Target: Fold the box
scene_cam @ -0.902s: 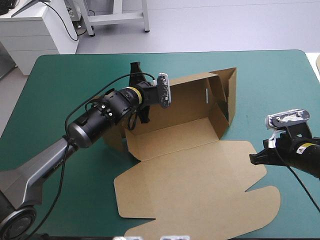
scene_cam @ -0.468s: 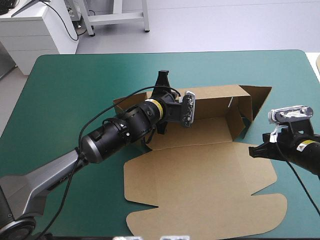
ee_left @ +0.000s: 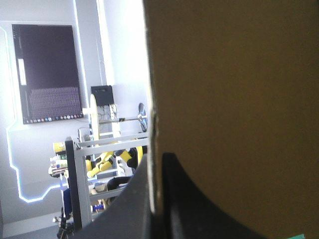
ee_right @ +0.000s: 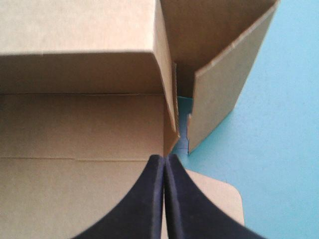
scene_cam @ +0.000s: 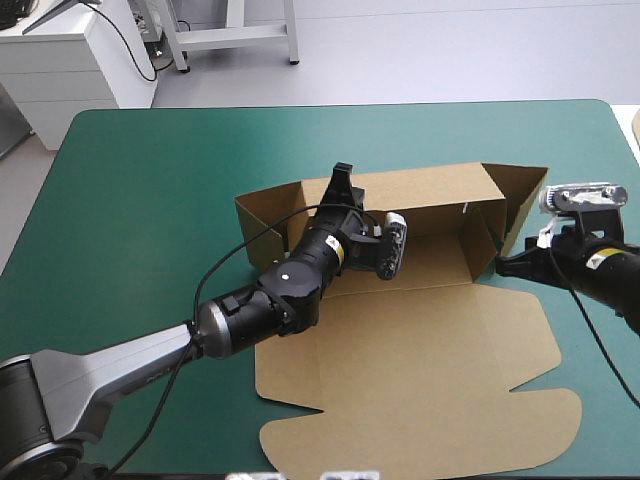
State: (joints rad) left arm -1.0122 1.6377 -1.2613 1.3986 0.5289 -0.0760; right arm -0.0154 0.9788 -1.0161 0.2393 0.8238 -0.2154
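Observation:
The brown box (scene_cam: 400, 340) lies mid-table with its wide lid sheet flat toward the near edge. Its far wall (scene_cam: 425, 190) stands upright, and a right end wall with a loose flap (scene_cam: 520, 200) is raised. My left gripper (scene_cam: 340, 188) is shut on the far wall's top edge. In the left wrist view that board (ee_left: 234, 89) fills the space ahead, its edge between the left gripper's (ee_left: 157, 172) black fingers. My right gripper (scene_cam: 503, 265) is shut and empty well above the table, near the box's right end. In the right wrist view the right gripper (ee_right: 163, 159) points at the right end wall's foot, beside the flap (ee_right: 219, 89).
Bare teal-green cover (scene_cam: 150, 170) lies left of and beyond the box. A narrower strip of cover (scene_cam: 590, 170) runs between the box's flap and the table's right edge. The lid's rounded tabs (scene_cam: 560, 420) reach close to the near edge.
The left gripper has carried the box rightward and turned it, and the far wall now stands squarer. The right gripper has moved away from the near edge up to the box's right end.

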